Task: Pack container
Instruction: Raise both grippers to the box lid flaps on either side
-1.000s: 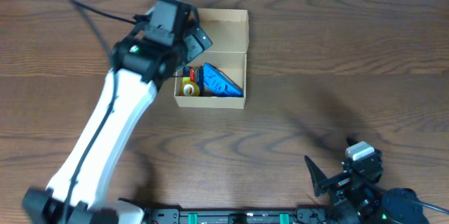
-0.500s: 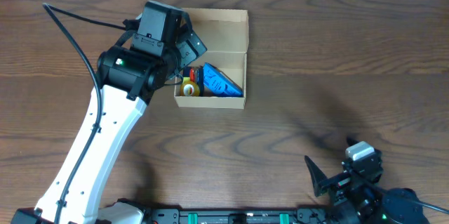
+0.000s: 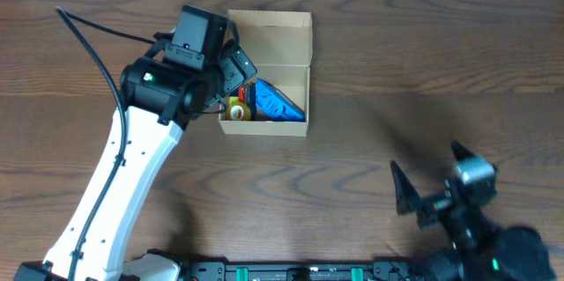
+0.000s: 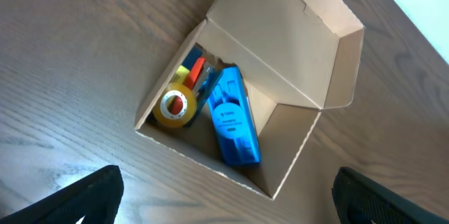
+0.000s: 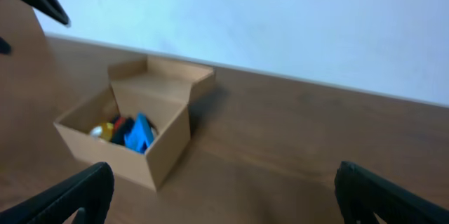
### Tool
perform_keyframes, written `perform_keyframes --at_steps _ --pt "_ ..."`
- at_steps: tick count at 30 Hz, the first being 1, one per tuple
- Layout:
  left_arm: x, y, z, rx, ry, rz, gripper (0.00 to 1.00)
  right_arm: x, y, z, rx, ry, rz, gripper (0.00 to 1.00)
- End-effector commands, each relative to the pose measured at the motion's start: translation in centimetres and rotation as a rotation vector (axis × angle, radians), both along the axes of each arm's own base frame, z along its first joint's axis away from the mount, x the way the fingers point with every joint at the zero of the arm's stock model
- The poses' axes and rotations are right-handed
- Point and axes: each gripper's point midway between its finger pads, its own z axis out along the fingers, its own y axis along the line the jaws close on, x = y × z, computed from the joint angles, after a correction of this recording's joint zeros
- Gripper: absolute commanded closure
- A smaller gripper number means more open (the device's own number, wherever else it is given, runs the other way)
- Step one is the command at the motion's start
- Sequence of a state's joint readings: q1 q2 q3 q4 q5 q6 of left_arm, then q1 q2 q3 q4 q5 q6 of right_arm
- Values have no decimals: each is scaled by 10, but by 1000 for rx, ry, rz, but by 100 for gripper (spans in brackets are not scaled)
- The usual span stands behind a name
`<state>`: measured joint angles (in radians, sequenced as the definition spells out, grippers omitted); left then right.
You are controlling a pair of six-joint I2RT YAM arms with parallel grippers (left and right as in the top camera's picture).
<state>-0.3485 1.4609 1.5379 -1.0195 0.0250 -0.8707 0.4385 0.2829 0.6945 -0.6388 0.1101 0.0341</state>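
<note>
1. The left gripper (image 3: pixel 236 68) is hanging over the left edge of the box (image 3: pixel 275 39), its fingers (image 4: pixel 95 194) standing wide apart with nothing between them. It is sitting almost where it was half a second ago.
2. The box is resting on the table (image 3: pixel 397 70) at the far side, left of centre, with its lid folded back. A yellow tape roll (image 3: pixel 236 112) and a blue packet (image 3: pixel 282 105) are lying inside, unmoved.
3. The right gripper (image 3: pixel 430 173) is also spread open and empty. It has swung up and forward since the earlier frame.
4. The left gripper is hiding the box's left wall from above. Small red and yellow pieces behind the tape roll are hard to make out. The right wrist view is blurring the box (image 5: pixel 165 136), and the bottom edge is cutting off the right arm.
</note>
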Motion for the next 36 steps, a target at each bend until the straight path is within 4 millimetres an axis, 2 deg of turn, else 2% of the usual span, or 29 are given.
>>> perform_keyframes --at_steps 1,7,9,11,13,14,15,18,19,20,22,24,25,30,36 --pt "6 11 3 -53 10 14 5 29 11 15 -66 94 -3 1" --pt "22 55 8 -145 -5 115 4 102 38 31 -212 306 5 1" --pt "31 74 12 -151 -40 165 0 126 47 30 -237 340 5 1" --pt "43 94 18 -145 -90 219 14 152 59 25 -262 344 16 1" --pt "56 111 22 -141 -137 266 28 176 68 15 -263 342 14 5" --pt "62 119 22 -135 -154 288 36 186 71 10 -262 342 11 1" --pt "67 125 20 -123 -163 310 43 197 73 1 -257 351 6 1" --pt "81 141 6 -67 -160 360 81 220 74 -24 -205 402 -40 2" --pt "86 145 -2 -50 -148 373 90 227 73 -34 -179 429 -62 17" --pt "90 148 -10 -40 -132 383 94 232 71 -43 -153 453 -85 34" --pt "98 151 -29 -26 -97 396 94 241 65 -58 -100 497 -137 67" --pt "106 154 -49 -38 -57 419 94 249 60 -71 -42 535 -187 96" --pt "111 154 -59 -53 -40 427 94 252 58 -76 -15 548 -209 99" --pt "138 144 -108 -169 20 380 94 269 55 -96 91 589 -241 99" --pt "159 120 -162 -341 97 311 95 285 53 -130 225 680 -235 99"
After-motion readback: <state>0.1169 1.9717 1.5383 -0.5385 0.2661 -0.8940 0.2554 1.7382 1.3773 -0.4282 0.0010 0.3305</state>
